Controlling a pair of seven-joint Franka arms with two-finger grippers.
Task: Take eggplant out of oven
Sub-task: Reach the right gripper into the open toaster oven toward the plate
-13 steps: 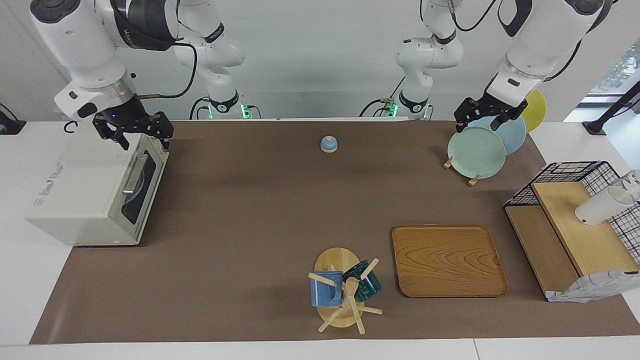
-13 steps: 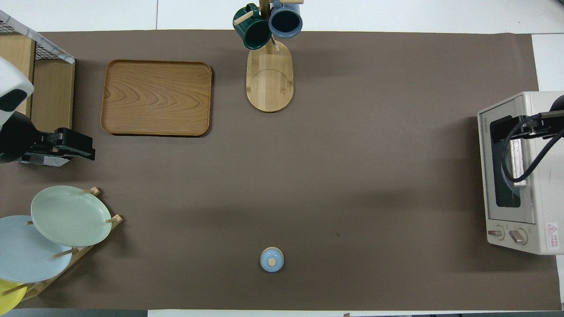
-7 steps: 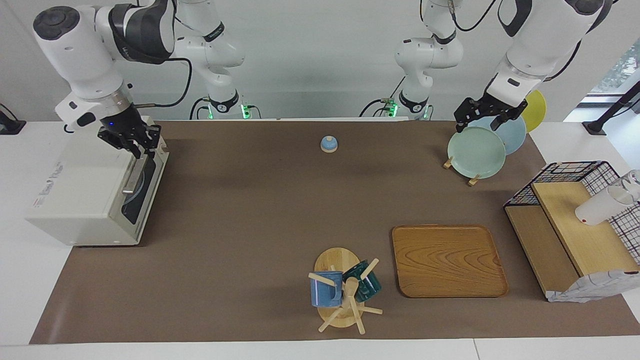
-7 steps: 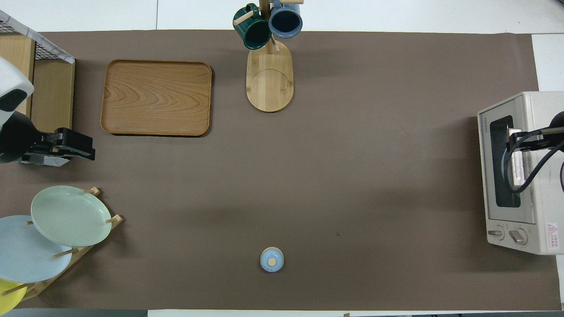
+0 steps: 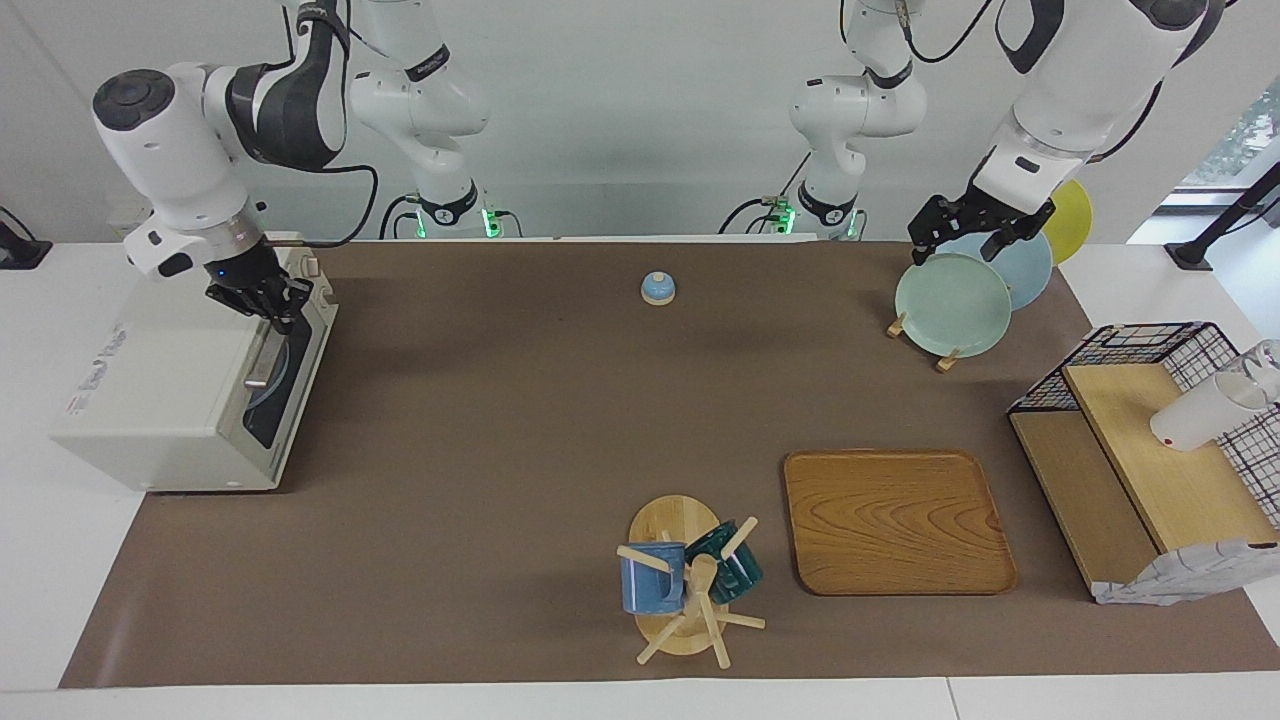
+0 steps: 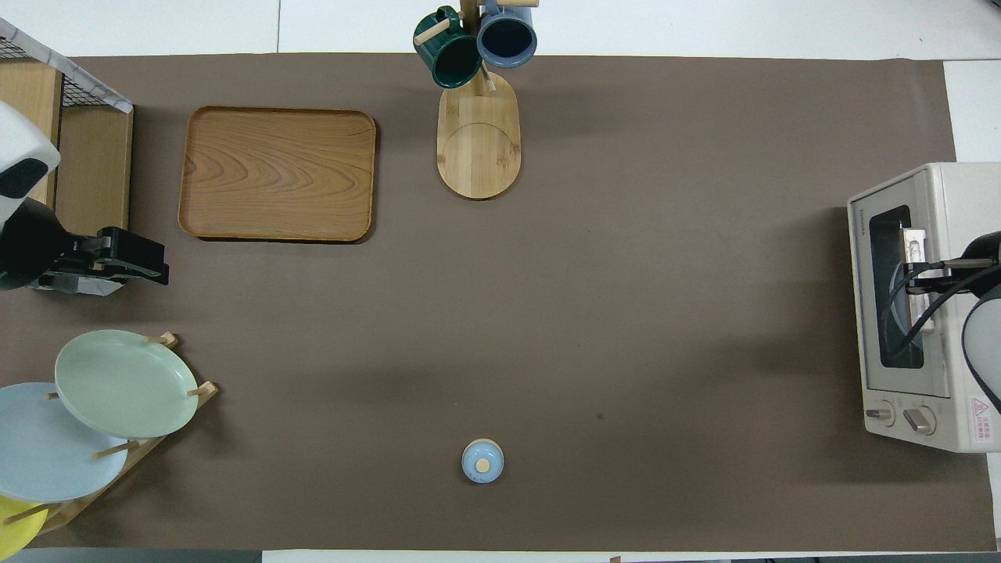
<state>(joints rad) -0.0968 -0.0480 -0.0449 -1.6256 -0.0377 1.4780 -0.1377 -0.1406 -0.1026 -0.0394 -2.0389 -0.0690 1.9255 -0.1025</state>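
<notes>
While the right gripper (image 5: 281, 317) sits at the top of the oven (image 5: 175, 390) door, its fingertips are pinched together on the metal handle bar (image 5: 268, 348), near the middle of the bar. The oven is that cream-white box at the right arm's end of the table, with its dark glass door facing the middle of the table, and the door looks closed. The eggplant itself I honestly can't make out; the glass is too dark to see what's inside, apart from a pale rounded shape showing through it.

The left gripper (image 5: 968, 243) is just waiting, hanging over the plate rack (image 5: 918, 340) with its fingers spread apart and nothing between them. That rack holds a green plate (image 5: 952, 304), a blue plate (image 5: 1025, 270) and a yellow plate (image 5: 1071, 212) standing on edge.

Other stuff on the brown mat (image 5: 500, 430): a little blue knob-topped lid thing (image 5: 657, 288) nearer the robots in the middle, a wooden tray (image 5: 897, 521) farther out, and beside it a mug tree (image 5: 686, 590) with a blue mug (image 5: 652, 578) and a dark green mug (image 5: 728, 565) hanging on it. At the left arm's end there's a black wire-and-wood shelf (image 5: 1150, 450) with a white cup (image 5: 1203, 410) lying tipped on it.
</notes>
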